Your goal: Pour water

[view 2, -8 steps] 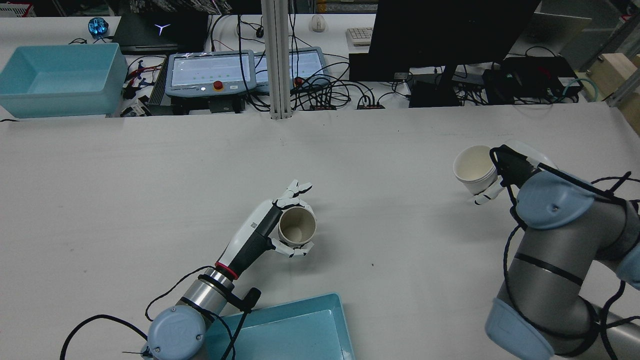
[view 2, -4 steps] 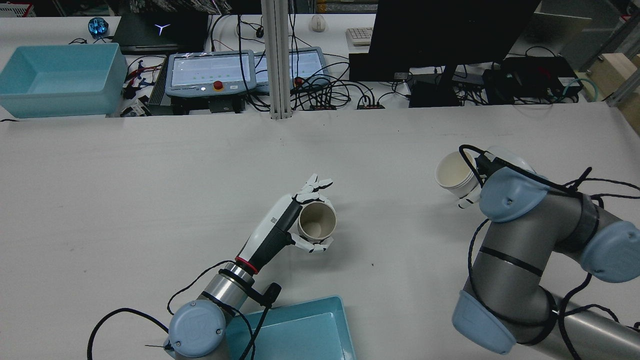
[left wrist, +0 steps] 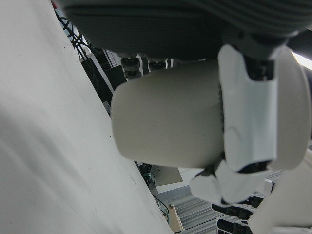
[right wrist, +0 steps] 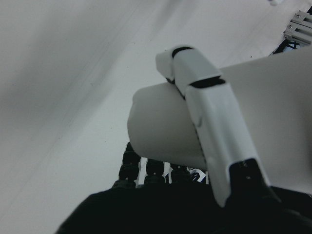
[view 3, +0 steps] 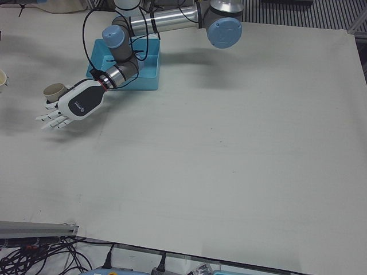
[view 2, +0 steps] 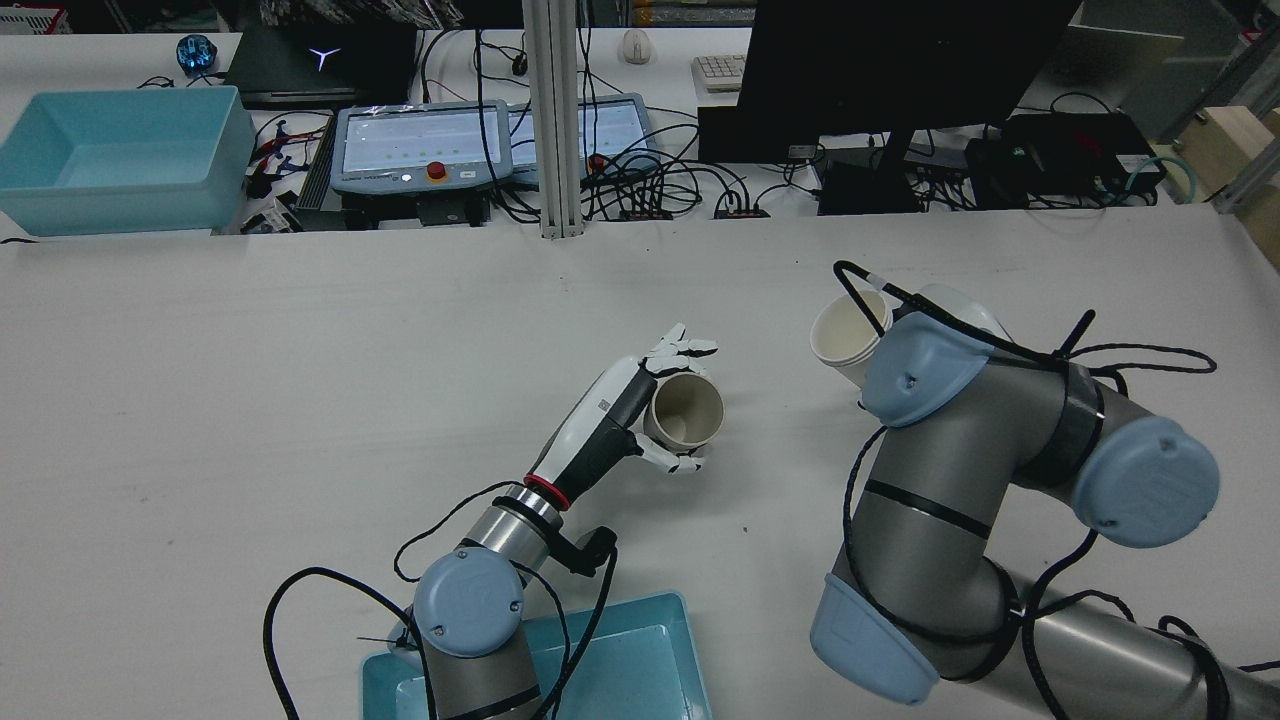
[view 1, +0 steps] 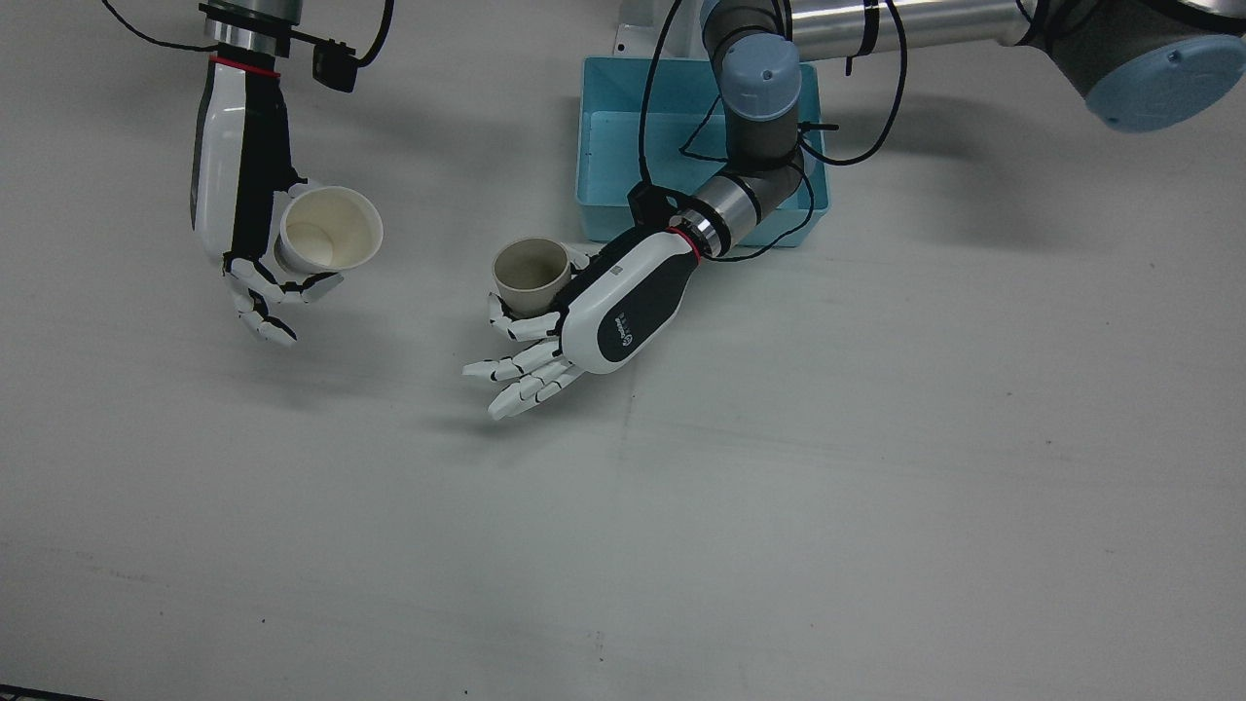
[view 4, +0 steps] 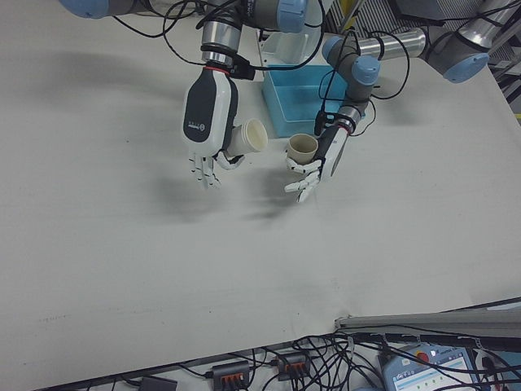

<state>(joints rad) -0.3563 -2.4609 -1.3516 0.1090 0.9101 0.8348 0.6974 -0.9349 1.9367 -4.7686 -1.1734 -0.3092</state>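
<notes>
Cups are both in hand and raised off the table (view 1: 876, 438); pouring has not begun.

Nearest the arms' bases, a light-blue tray (view 1: 608, 127) sits by the left pedestal. Just beyond it, the left hand (view 1: 584, 316) clasps the tan cup (view 1: 531, 276) between thumb and some fingers, the rest splayed outward. The cup stands roughly upright, mouth up; no water can be confirmed inside.

Well apart on the robot's right, the right hand (view 1: 243, 204) grips the white cup (view 1: 329, 241), which is tilted with its mouth angled toward the tan cup. Its interior looks dry as far as can be judged.

Remaining, by estimate: close the gap, align rims, tip, return.

Markings: a small round logo and a square code on the left hand's shell, neither legible. Farthest back, the pendant screens (view 2: 420, 140) show unreadable text.
</notes>
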